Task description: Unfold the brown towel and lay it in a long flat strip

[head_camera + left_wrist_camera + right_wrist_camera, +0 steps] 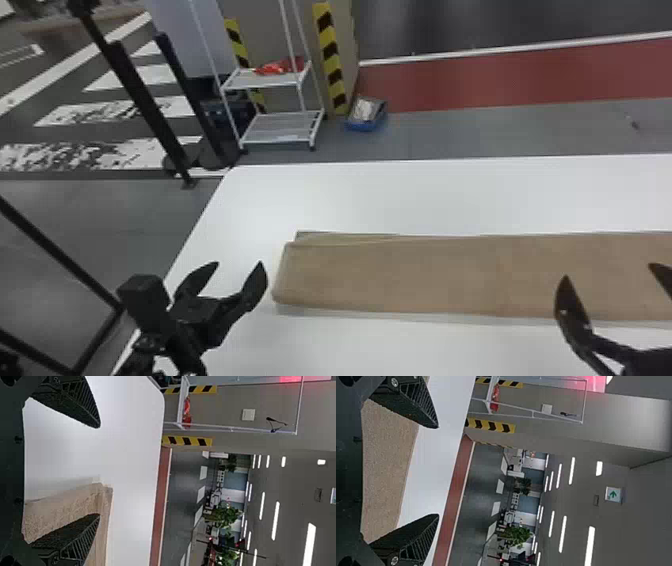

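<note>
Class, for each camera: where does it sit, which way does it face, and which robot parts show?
Head: on the head, facing forward and down at the towel; left end effector and right end effector show.
Left wrist: on that wrist, facing over the towel's end; own open fingers.
Right wrist: on that wrist, facing across the towel; own open fingers.
Wrist views share towel and white rack.
</note>
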